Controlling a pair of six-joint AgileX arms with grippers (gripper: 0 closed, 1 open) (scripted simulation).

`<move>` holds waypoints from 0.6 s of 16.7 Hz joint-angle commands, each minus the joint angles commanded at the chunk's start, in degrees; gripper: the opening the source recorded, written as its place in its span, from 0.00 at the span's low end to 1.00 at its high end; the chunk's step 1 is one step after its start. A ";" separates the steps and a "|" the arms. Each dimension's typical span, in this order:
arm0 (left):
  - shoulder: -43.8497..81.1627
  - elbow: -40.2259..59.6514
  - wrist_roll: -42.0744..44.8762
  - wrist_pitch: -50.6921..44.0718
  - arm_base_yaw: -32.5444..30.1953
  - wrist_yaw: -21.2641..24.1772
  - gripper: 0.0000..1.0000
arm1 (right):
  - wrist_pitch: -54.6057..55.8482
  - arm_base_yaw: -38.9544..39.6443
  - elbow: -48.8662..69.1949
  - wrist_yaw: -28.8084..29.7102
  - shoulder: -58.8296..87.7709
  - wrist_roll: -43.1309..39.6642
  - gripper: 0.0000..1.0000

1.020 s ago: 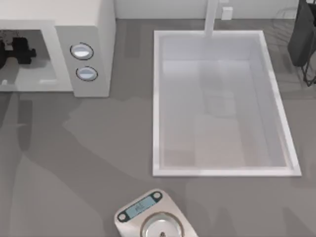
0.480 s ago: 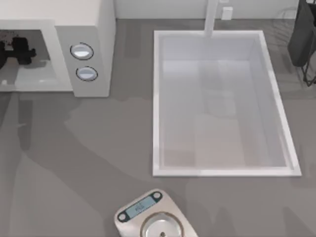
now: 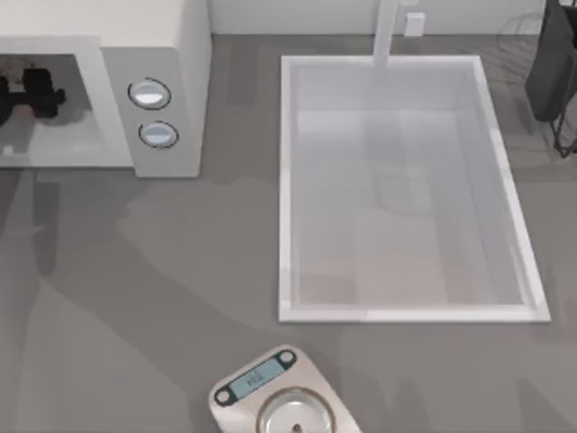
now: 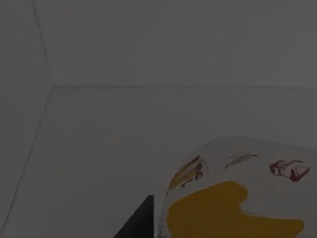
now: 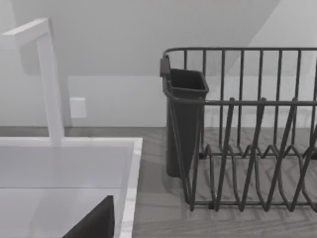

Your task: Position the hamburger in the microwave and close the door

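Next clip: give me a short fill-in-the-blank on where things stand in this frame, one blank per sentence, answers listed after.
1. The left hand is reaching inside the ____.
2. The microwave has ____ round knobs on its side panel.
3. The hamburger shows close up in the ____ wrist view.
4. Near the top view's bottom edge sits a steel ____.

Missing words: microwave; two; left; scale

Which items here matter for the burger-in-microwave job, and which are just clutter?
In the job:
- hamburger, inside the cavity in the left wrist view
- microwave, top view's left
- left gripper, inside the microwave

Just lying about:
- sink
- faucet
- scale, front edge
- dish rack with dark cup, by the right arm
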 joint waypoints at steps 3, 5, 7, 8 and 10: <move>0.00 0.00 0.00 0.00 0.00 0.00 0.83 | 0.00 0.00 0.00 0.00 0.00 0.00 1.00; 0.00 0.00 0.00 0.00 0.00 0.00 0.98 | 0.00 0.00 0.00 0.00 0.00 0.00 1.00; 0.00 0.00 0.00 0.00 0.00 0.00 1.00 | 0.00 0.00 0.00 0.00 0.00 0.00 1.00; 0.00 0.00 0.00 0.00 0.00 0.00 1.00 | 0.00 0.00 0.00 0.00 0.00 0.00 1.00; 0.00 0.00 0.00 0.00 0.00 0.00 1.00 | 0.00 0.00 0.00 0.00 0.00 0.00 1.00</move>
